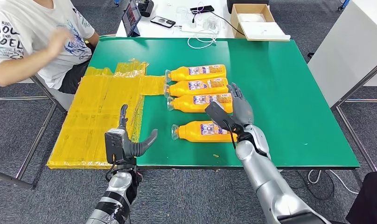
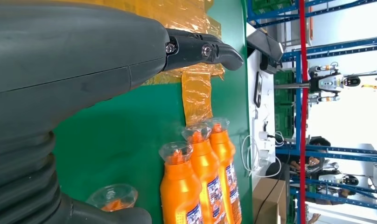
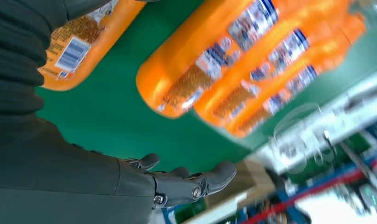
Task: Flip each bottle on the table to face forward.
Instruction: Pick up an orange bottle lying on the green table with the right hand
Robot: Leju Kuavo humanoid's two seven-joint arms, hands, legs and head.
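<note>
Four orange bottles lie on their sides on the green table (image 1: 294, 93), caps to the left. Three lie side by side: the far bottle (image 1: 198, 71), the middle one (image 1: 198, 87) and the near one (image 1: 198, 102). A fourth bottle (image 1: 203, 131) lies apart, closer to me. My right hand (image 1: 241, 106) hovers open at the base end of the near bottle of the three, just past the fourth bottle's base, holding nothing. My left hand (image 1: 129, 141) is open over the table's front edge, left of the fourth bottle's cap (image 2: 113, 196). The three grouped bottles (image 3: 224, 70) lie to the left of the right hand's fingers (image 3: 186, 182).
A crinkled yellow sheet (image 1: 98, 116) covers the table's left part. A person in a white shirt (image 1: 32, 37) sits at the far left corner. Behind stands a white table with a cardboard box (image 1: 256, 21), phones and cables. The table's right half is bare green.
</note>
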